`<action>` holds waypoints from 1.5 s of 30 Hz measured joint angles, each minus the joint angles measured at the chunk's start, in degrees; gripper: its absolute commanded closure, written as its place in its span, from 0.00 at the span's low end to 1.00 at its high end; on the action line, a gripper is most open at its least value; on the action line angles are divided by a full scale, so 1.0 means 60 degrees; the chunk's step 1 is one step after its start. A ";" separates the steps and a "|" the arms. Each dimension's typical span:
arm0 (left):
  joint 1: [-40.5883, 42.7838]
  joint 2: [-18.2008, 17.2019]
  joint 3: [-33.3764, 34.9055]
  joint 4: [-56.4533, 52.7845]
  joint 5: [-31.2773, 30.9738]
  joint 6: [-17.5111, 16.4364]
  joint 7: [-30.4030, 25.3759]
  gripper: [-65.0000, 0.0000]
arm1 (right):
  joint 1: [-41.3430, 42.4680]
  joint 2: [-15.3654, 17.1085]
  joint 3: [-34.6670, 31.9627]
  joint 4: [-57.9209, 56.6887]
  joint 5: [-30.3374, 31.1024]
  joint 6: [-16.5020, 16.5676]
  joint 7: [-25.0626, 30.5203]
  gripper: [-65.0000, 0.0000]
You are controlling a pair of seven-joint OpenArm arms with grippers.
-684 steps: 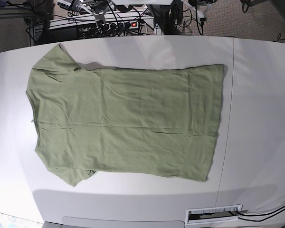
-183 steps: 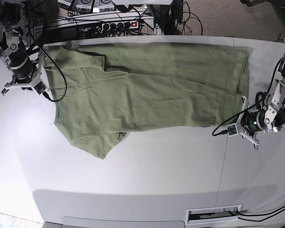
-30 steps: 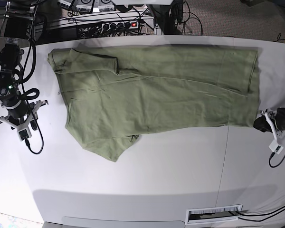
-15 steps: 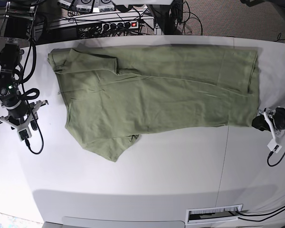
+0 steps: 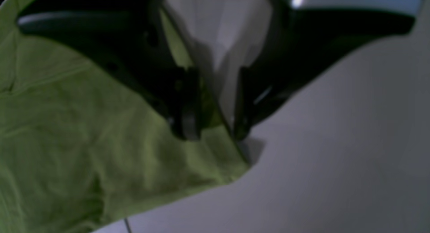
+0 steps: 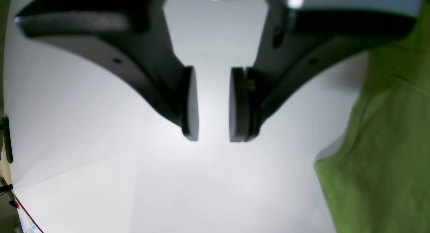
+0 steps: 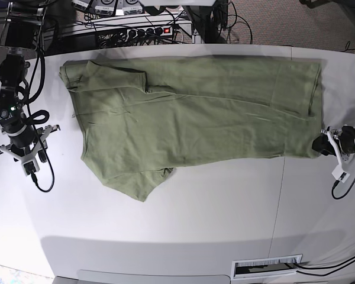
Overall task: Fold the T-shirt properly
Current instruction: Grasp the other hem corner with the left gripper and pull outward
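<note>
Since a second ago the T-shirt [image 7: 195, 121] has not shifted, and my left fingers [image 7: 321, 144] are still at its lower hem corner. The shirt lies along the far edge of the surface [image 7: 183, 236], one long side already folded over, the neckline end toward the left edge and the hem toward the right edge. I judge the first fold is done and I am now taking hold for the next one.

In the left wrist view the left fingers [image 5: 210, 125] stand partly apart, with the hem corner of the T-shirt [image 5: 100, 152] between them; one pad touches the cloth, but I cannot tell if they already pinch it. They must close firmly on both layers before any lift.

My right fingers [image 6: 212, 103] are a little apart, empty, above bare surface [image 6: 134, 192] near the left edge, beside the T-shirt [image 6: 379, 159] and not touching it. They need to reach the shoulder end.
</note>
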 measured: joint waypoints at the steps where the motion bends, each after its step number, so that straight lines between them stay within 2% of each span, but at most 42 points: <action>1: 0.0004 0.0004 0.0000 0.0000 -0.0087 0.0000 0.0011 0.72 | 0.0000 0.0000 0.0000 0.0000 0.0000 0.0000 -0.0004 0.74; 8: 0.0022 0.0113 -0.0036 0.0000 -0.0390 0.0004 0.0219 0.72 | 0.0000 0.0000 0.0000 0.0000 0.0000 0.0000 0.0000 0.74; 12: 0.0022 0.0138 -0.0044 0.0000 -0.0397 0.0004 0.0229 0.92 | 0.0000 0.0000 0.0000 0.0000 0.0000 0.0000 0.0004 0.74; 15: 0.0025 0.0164 -0.0044 0.0000 -0.0765 0.0000 0.0470 1.00 | 0.0000 -0.0004 0.0000 0.0000 -0.0004 0.0000 0.0000 0.74; 23: 0.0047 0.0157 -0.0058 0.0073 -0.0772 0.0004 0.0477 1.00 | 0.0000 0.0000 0.0000 0.0284 -0.0339 -0.0004 0.0004 0.74; 28: 0.0131 0.0102 -0.1086 0.0127 -0.0703 0.0004 0.0750 1.00 | 0.0015 0.0000 0.0000 0.0408 -0.0335 -0.0004 0.0025 0.74; 33: 0.0102 -0.0222 -0.2007 0.0127 -0.1698 0.0004 0.1617 1.00 | 0.0015 -0.0004 0.0000 0.0412 -0.0342 -0.0004 0.0029 0.74; 36: 0.0106 -0.0452 -0.2215 0.0127 -0.2200 0.0004 0.1759 1.00 | 0.0025 0.0000 0.0000 0.0412 -0.0339 0.0000 0.0029 0.74; 39: 0.0098 -0.0725 -0.2248 0.0127 -0.2273 0.0004 0.1785 1.00 | 0.0069 0.0000 0.0000 0.0412 -0.0335 -0.0004 0.0022 0.74; 42: 0.0120 -0.0765 -0.2248 0.0124 -0.2277 0.0004 0.2288 1.00 | 0.0073 -0.0004 0.0000 0.0412 -0.0335 0.0000 0.0022 0.74; 45: 0.0277 -0.0670 -0.2248 0.0127 -0.3340 0.0004 0.2892 1.00 | 0.0073 0.0000 0.0000 0.0412 -0.0339 -0.0004 0.0029 0.68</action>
